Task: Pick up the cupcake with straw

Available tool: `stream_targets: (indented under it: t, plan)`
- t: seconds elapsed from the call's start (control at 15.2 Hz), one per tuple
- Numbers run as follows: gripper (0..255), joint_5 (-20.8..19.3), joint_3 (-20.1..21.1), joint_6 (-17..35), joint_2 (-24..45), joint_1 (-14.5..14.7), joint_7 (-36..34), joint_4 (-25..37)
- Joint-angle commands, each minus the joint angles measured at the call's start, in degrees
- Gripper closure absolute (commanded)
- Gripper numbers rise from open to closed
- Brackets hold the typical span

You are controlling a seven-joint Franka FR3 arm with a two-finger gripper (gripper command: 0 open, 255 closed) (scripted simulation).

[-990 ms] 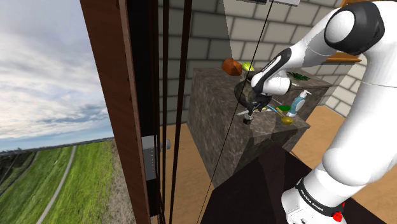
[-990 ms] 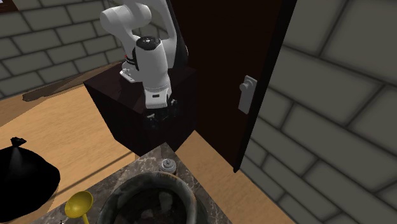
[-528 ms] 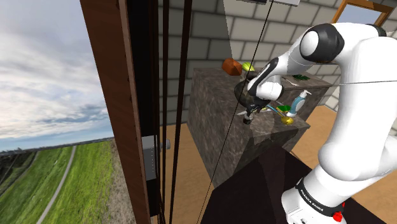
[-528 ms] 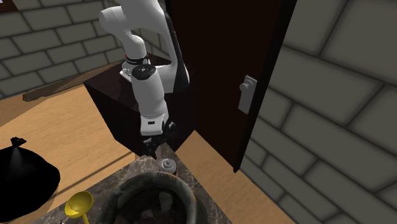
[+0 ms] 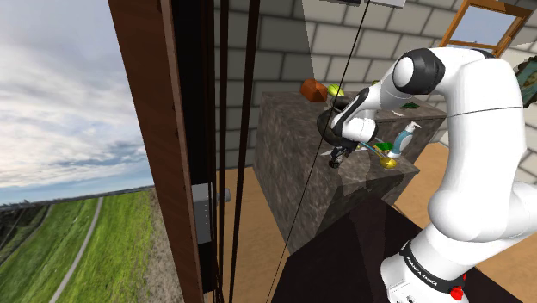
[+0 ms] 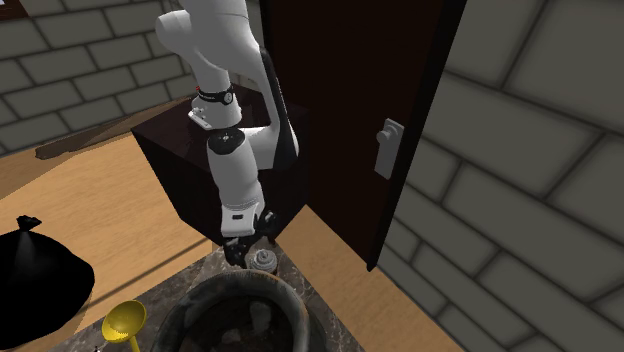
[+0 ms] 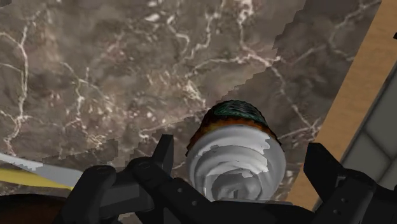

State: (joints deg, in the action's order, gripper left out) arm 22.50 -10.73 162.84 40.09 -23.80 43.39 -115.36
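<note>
Shoulder view, arm: the white arm reached from its stand to the near end of the dark marbled counter (image 5: 293, 163), with the gripper (image 5: 337, 153) low over the counter's top.
Shoulder view, fingers: whether they stood apart could not be told here.
Second exterior view, cupcake: the cupcake (image 6: 263, 260) stood upright on the counter near its corner, just behind a big dark bowl (image 6: 235, 305).
Second exterior view, gripper: it pointed down and hung right over the cupcake.
Wrist view, cupcake: its white swirled frosting and brown wrapper (image 7: 234, 162) sat on the marble directly between the two black fingers; no straw could be made out.
Wrist view, gripper: the gripper (image 7: 242, 149) was spread wide, one finger on each side of the cupcake, and a gap showed on both sides, so nothing was held.
Done: the approach looked finished, with the gripper lined up around the cupcake.
Left: closing on the wrapper and lifting the cupcake clear of the counter were not yet done.
</note>
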Motion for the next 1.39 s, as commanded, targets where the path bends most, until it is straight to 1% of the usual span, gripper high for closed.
stream_targets:
  t: [0.0,0.13,0.2,0.79,1.32]
  plan:
    - [0,0.47,0.79,1.09,1.90,-0.65,0.42,0.91]
    - [0,0.47,0.80,1.10,1.89,-0.66,0.42,0.91]
    - [255,0.44,0.75,1.04,1.83,-0.56,0.33,0.90]
    - [255,0.46,0.80,1.09,1.89,-0.65,0.41,0.91]
    - [255,-1.18,-1.80,-2.55,-3.79,1.43,-1.04,-1.38]
